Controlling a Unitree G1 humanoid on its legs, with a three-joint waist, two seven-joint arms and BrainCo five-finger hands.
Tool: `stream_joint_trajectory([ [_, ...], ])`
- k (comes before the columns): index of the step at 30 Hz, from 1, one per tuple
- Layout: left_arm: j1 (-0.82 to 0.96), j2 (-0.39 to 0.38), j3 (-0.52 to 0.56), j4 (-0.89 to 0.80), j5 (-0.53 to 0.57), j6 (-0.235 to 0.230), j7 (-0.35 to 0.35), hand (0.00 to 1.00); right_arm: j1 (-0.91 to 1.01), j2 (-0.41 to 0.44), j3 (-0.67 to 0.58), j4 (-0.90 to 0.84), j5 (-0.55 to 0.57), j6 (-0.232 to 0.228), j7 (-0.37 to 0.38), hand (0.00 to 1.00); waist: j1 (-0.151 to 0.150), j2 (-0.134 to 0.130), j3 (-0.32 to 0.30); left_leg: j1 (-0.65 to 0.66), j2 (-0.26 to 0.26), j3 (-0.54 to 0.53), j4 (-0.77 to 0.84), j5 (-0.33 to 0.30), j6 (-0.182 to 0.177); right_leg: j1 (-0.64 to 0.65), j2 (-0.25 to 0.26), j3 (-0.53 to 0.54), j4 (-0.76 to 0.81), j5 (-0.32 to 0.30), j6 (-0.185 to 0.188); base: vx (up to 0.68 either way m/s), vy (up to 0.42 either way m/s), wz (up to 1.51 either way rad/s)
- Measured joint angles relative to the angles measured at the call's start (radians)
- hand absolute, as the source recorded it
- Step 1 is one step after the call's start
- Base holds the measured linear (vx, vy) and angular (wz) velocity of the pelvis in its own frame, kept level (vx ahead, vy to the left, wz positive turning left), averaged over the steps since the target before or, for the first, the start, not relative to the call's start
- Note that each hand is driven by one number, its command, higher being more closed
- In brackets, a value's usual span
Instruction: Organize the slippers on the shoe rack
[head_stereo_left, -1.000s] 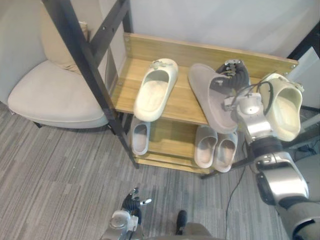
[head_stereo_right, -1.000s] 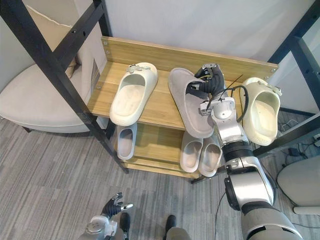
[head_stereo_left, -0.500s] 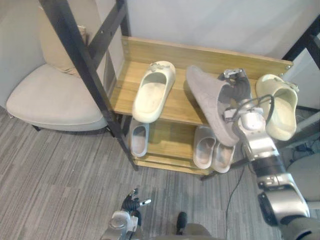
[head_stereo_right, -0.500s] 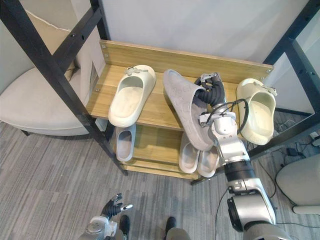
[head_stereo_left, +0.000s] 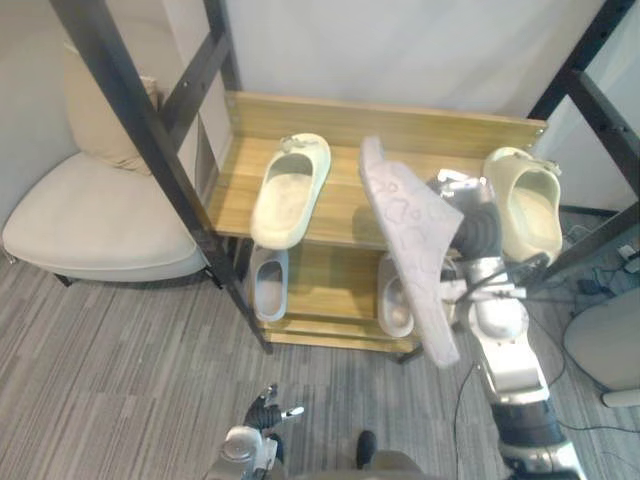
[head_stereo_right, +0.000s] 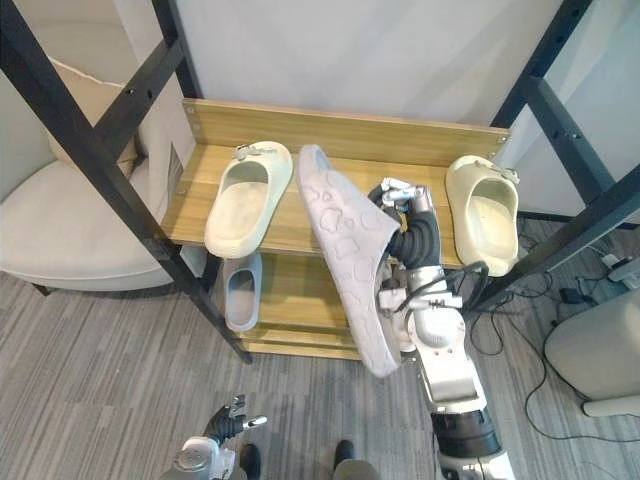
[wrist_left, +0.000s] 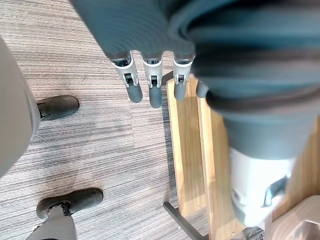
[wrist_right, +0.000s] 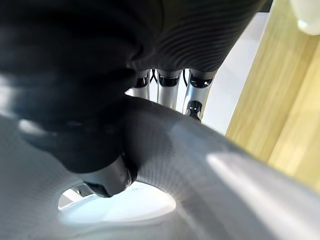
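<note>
My right hand (head_stereo_left: 478, 228) is shut on a large grey slipper (head_stereo_left: 410, 250) and holds it up in front of the wooden shoe rack (head_stereo_left: 390, 115), tilted on edge with its patterned sole towards me. In the right wrist view the fingers (wrist_right: 170, 82) and thumb curl round the slipper's grey strap (wrist_right: 225, 175). One cream slipper (head_stereo_left: 290, 190) lies on the top shelf at the left, another cream slipper (head_stereo_left: 525, 200) at the right end. The lower shelf holds a small pale blue slipper (head_stereo_left: 268, 285) and a light slipper (head_stereo_left: 395, 295), partly hidden. My left hand (head_stereo_left: 262, 412) hangs low above the floor, fingers (wrist_left: 150, 85) straight.
A beige chair (head_stereo_left: 90, 215) stands left of the rack. Black slanted frame bars (head_stereo_left: 150, 130) cross in front of the rack's left end, and another black bar (head_stereo_left: 590, 70) runs at the right. A pale seat (head_stereo_left: 605, 345) and cables lie at the far right on the floor.
My right hand has lifted the grey slipper off the top shelf towards me and tipped it over, sole up. The camera has shifted too. The left hand stays put.
</note>
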Motion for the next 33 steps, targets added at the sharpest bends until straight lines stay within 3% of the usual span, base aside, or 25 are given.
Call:
stream_joint_trajectory([
  [8,0.0,-0.001,-0.005,0.04,0.02,-0.001,0.0,0.0,0.201,0.027,0.192,0.031,-0.115,-0.007,0.07,1.0,0.0,0.021,-0.036,0.02,0.008,0.004,0.005,-0.001,-0.003,0.015,0.003,0.008,0.011,-0.001,0.001,-0.03,-0.008,-0.02],
  [11,-0.004,0.003,-0.013,0.045,0.021,-0.001,0.0,0.0,0.205,0.028,0.219,0.097,-0.156,-0.01,0.074,1.0,0.005,0.025,-0.034,-0.027,0.013,0.023,0.089,-0.042,-0.005,-0.05,-0.005,0.031,0.115,-0.043,-0.002,-0.07,-0.016,-0.15],
  [12,-0.025,0.005,-0.018,0.045,0.024,-0.002,0.001,0.0,0.2,0.026,0.226,0.139,-0.183,-0.008,0.072,1.0,0.006,0.028,-0.005,-0.116,0.02,0.025,0.258,-0.117,-0.006,-0.12,-0.02,0.042,0.248,-0.101,-0.003,-0.1,-0.027,-0.05],
  [13,-0.03,0.006,-0.024,0.045,0.024,-0.002,0.002,0.0,0.199,0.026,0.228,0.146,-0.186,-0.008,0.072,1.0,0.006,0.03,0.002,-0.141,0.024,0.025,0.295,-0.134,-0.005,-0.137,-0.023,0.043,0.277,-0.113,-0.002,-0.19,-0.044,0.01],
  [14,-0.053,0.012,-0.041,0.045,0.024,-0.004,0.002,0.0,0.178,0.022,0.241,0.17,-0.191,-0.007,0.069,1.0,0.005,0.041,0.029,-0.224,0.037,0.021,0.433,-0.189,-0.004,-0.206,-0.03,0.045,0.387,-0.158,-0.006,-0.13,-0.022,0.05],
  [20,-0.143,0.035,-0.05,-0.004,0.014,-0.009,0.027,0.0,0.002,-0.003,0.246,0.232,-0.194,0.013,0.051,1.0,0.005,0.059,0.148,-0.522,0.065,-0.031,0.853,-0.36,-0.011,-0.484,-0.073,0.037,0.795,-0.34,-0.012,-0.18,-0.051,0.2],
  [27,-0.185,0.065,-0.022,-0.065,-0.025,-0.03,0.058,0.0,-0.168,-0.028,0.233,0.294,-0.194,0.029,0.005,1.0,0.007,0.071,0.198,-0.742,0.088,-0.059,1.132,-0.444,0.001,-0.673,-0.104,0.032,1.057,-0.436,-0.025,-0.04,0.007,0.14],
  [33,-0.255,0.084,0.05,-0.166,-0.068,-0.08,0.096,0.0,-0.432,-0.075,0.156,0.424,-0.194,0.062,-0.06,1.0,0.024,0.083,0.28,-0.976,0.1,-0.08,1.341,-0.488,0.025,-0.871,-0.14,0.021,1.258,-0.498,-0.027,-0.05,0.043,0.21],
])
